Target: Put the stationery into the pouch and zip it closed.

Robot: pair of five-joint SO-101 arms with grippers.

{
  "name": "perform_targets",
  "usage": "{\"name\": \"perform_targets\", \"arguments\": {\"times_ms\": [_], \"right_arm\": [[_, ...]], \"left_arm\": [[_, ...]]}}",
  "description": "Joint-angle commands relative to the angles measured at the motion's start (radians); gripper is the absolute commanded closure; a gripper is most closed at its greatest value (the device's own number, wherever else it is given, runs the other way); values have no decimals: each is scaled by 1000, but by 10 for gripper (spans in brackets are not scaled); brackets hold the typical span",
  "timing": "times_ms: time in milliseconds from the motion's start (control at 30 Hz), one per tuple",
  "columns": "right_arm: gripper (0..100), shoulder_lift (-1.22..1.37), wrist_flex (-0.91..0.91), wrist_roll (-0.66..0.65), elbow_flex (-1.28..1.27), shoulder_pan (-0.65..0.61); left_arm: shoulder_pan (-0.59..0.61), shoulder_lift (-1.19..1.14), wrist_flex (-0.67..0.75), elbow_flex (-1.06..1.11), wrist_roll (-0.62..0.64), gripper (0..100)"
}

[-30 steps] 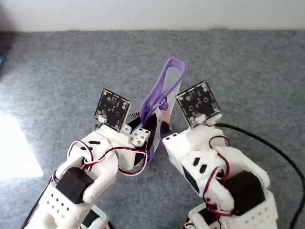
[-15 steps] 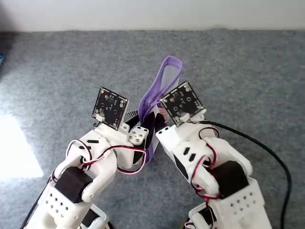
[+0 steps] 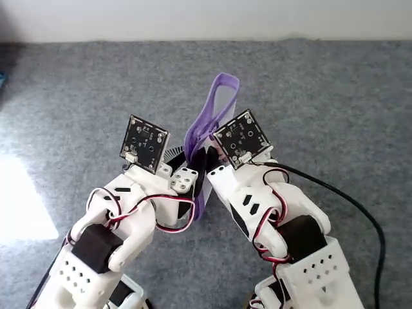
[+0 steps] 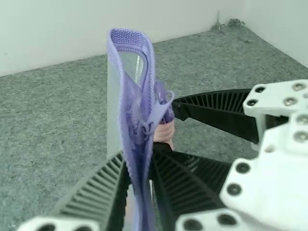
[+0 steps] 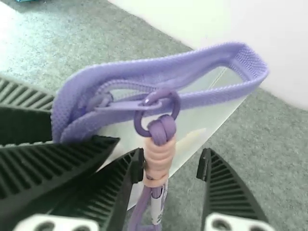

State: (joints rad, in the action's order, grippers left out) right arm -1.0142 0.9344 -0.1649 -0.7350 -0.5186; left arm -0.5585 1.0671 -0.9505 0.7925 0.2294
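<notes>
Against the pouch (image 4: 118, 96), clamped from both sides: black ribbed fingers (image 4: 91, 192) of the left gripper (image 4: 139, 168), pinching the clear wall and the purple zipper (image 4: 139, 77) at the pouch's near end. Holds the pouch on edge, with the zipper band uppermost.

Just above that pinch, on the pouch's top edge: the slider (image 5: 154, 101), with a purple ring and a pale pull cord (image 5: 158, 149) hanging down the pouch's side. On either side of the cord, spread apart: fingers (image 5: 219, 187) of the right gripper (image 5: 171, 163). Straddles the cord, with the left finger just beside or touching it, the other well off. Grips nothing.

Beyond the slider, toward the pouch's far end: zipper tape parted into an open loop, the mouth gaping.

Left and right of the pouch in the high view: both white arms (image 3: 129, 219), leaning in, with the square camera boards (image 3: 145, 143) flanking the purple loop. Hides the pouch's lower edge there.

Under and around the pouch: grey, felt-like counter (image 3: 322, 96). Right of the pouch: a black cable (image 3: 347, 199) curving away across the counter.
</notes>
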Motion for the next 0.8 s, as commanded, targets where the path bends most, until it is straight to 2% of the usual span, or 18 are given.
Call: {"name": "perform_targets", "arguments": {"times_ms": [0,133,333,400,533,767], "right_arm": [[879,10,-39,-9,3,2],[993,8,-56,-104,3,2],[989,4,-133,-269,5,51],[989,-1,-150,-310,11,94],[989,8,-166,-348,54,173],[990,8,-177,-417,69,282]], "left_arm": [[-11,18,2,-81,-12,988],[-11,18,2,-81,-12,988],[-9,18,0,-81,-18,988],[-5,18,-3,-81,-80,988],[-3,18,-55,-90,-167,988],[-5,20,-123,-90,-227,988]]}}
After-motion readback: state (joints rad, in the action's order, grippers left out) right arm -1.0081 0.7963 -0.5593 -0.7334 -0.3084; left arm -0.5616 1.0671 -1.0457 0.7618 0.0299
